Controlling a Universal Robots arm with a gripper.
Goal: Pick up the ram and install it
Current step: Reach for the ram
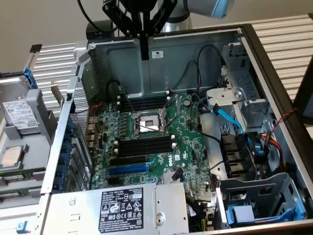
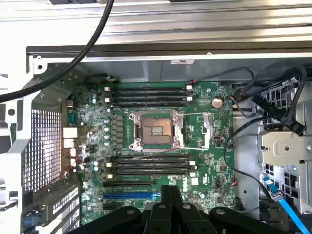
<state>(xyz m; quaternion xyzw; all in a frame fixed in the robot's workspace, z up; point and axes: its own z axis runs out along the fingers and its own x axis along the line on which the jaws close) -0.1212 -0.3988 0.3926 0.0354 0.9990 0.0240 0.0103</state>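
Green motherboard (image 1: 146, 142) with its empty black slots (image 1: 145, 145) sits mid-frame; your black gripper (image 1: 144, 46) hangs above, fingers pressed together, no ram visible; descending misaligned risks striking the socket.

Black end effector (image 1: 144, 46) with angular linkages, silver arm with light-blue cap, looping black cable (image 2: 73, 63).

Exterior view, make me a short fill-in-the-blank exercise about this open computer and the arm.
The gripper hangs ___ the open computer case.
The square socket sits ___ two groups of black memory slots.
The long slot nearest the power supply is coloured ___.
Missing words: above; between; blue.
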